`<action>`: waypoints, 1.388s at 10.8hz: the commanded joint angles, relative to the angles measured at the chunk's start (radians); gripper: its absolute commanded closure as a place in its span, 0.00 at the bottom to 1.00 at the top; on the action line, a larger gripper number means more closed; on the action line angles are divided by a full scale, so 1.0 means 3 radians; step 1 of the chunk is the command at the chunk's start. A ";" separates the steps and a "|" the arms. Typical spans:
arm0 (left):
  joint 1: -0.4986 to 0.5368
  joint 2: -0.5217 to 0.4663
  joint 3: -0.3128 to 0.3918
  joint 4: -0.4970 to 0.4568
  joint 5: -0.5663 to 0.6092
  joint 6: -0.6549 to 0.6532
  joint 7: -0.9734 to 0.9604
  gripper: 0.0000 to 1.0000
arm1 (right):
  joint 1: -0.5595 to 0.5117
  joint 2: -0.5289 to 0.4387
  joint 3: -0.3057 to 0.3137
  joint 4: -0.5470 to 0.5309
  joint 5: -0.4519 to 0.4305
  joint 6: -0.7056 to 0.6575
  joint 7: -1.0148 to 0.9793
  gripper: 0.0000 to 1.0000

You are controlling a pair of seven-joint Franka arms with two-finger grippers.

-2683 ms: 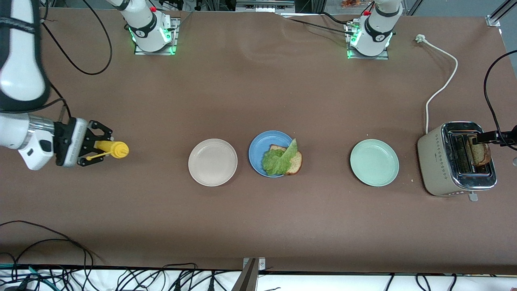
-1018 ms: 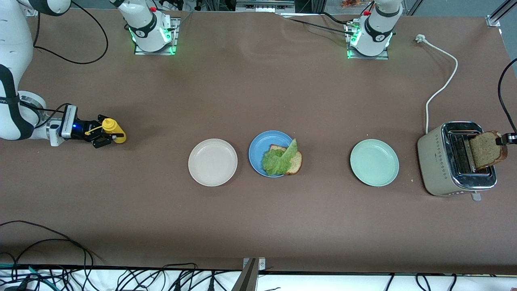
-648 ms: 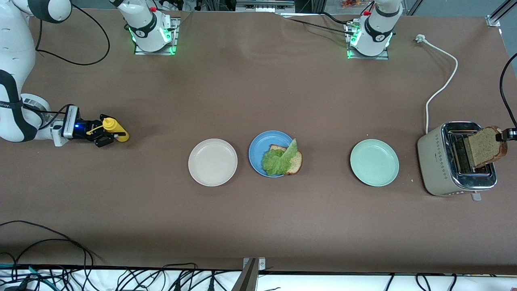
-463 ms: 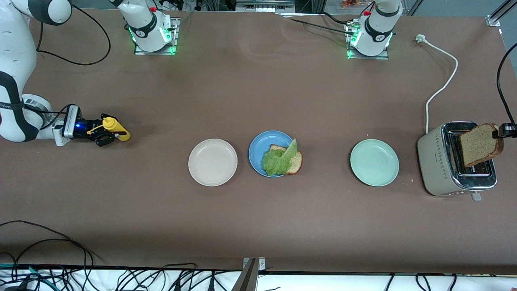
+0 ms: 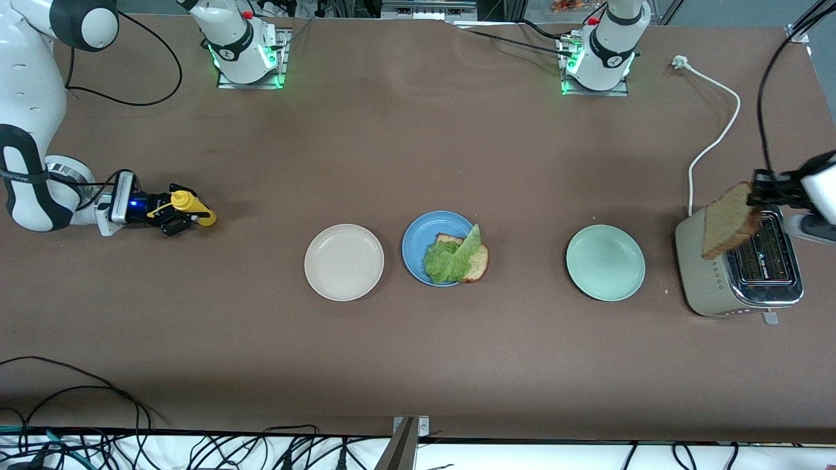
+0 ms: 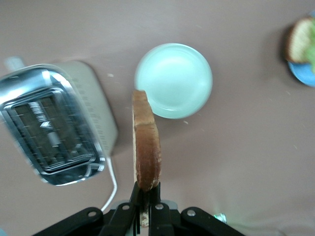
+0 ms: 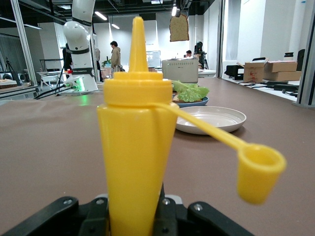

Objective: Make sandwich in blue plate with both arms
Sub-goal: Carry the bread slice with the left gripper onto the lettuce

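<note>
The blue plate (image 5: 421, 236) sits mid-table between a beige plate and a mint-green plate. It holds one bread slice (image 5: 479, 262) with a ruffled lettuce leaf (image 5: 449, 258) on top. My left gripper (image 5: 757, 189) is shut on a second bread slice (image 5: 728, 222) and holds it by one edge in the air, over the toaster's (image 5: 708, 274) side toward the mint-green plate. The left wrist view shows this slice (image 6: 146, 145) edge-on between the shut fingers of the left gripper (image 6: 146, 196). My right gripper (image 5: 171, 217) is shut on a yellow squeeze bottle (image 5: 191, 206), upright and low at the right arm's end of the table. The bottle (image 7: 138, 147) fills the right wrist view, cap hanging open.
A beige plate (image 5: 344, 262) lies beside the blue plate toward the right arm's end. A mint-green plate (image 5: 605, 262) lies toward the left arm's end, next to the toaster. The toaster's white cord (image 5: 715, 140) runs toward the left arm's base. Cables hang along the table's front edge.
My left gripper has lifted the bread slice out of the toaster slot and carried it toward the mint-green plate. My right gripper has turned the yellow bottle upright and shifted slightly toward the plates.
</note>
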 commanded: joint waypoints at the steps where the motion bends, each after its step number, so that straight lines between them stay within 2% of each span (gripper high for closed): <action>1: -0.0171 0.0011 -0.0195 0.0004 -0.0416 -0.0186 0.0030 1.00 | -0.0053 0.0069 0.0018 0.0076 0.0052 -0.0102 -0.0330 1.00; 2: -0.0216 0.0087 -0.0221 -0.0047 -0.0682 -0.0186 0.0041 1.00 | -0.0053 0.0069 0.0018 0.0076 0.0052 -0.0102 -0.0304 0.97; 4: -0.0405 0.0413 -0.0222 -0.0048 -0.1194 -0.0181 0.0041 1.00 | -0.0053 0.0069 0.0018 0.0076 0.0052 -0.0097 -0.0289 0.71; 5: -0.0477 0.0602 -0.0217 -0.0043 -0.1500 -0.0170 0.0041 1.00 | -0.0053 0.0069 0.0018 0.0076 0.0052 -0.0097 -0.0289 0.30; 7: -0.0676 0.0981 -0.0222 -0.0022 -0.2043 -0.0059 0.0056 1.00 | -0.0053 0.0069 0.0018 0.0076 0.0052 -0.0097 -0.0284 0.24; 10: -0.1069 0.1181 -0.0222 -0.0022 -0.2315 0.0447 0.0061 1.00 | -0.0053 0.0069 0.0013 0.0086 0.0052 -0.0097 -0.0243 0.19; 11: -0.1101 0.1283 -0.0217 -0.0027 -0.2493 0.0600 0.0056 1.00 | -0.0063 0.0069 0.0013 0.0117 0.0047 -0.0107 -0.0182 0.15; 13: -0.1122 0.1452 -0.0222 -0.0027 -0.2571 0.0877 0.0066 1.00 | -0.0104 0.0069 0.0008 0.0148 0.0016 -0.0112 -0.0176 0.14; 14: -0.1117 0.1529 -0.0222 -0.0017 -0.2582 0.0959 0.0066 1.00 | -0.0129 0.0069 0.0008 0.0153 0.0011 -0.0112 -0.0171 0.04; 15: -0.1117 0.1585 -0.0222 -0.0037 -0.2632 0.1056 0.0071 1.00 | -0.0150 0.0069 0.0008 0.0153 0.0006 -0.0112 -0.0156 0.00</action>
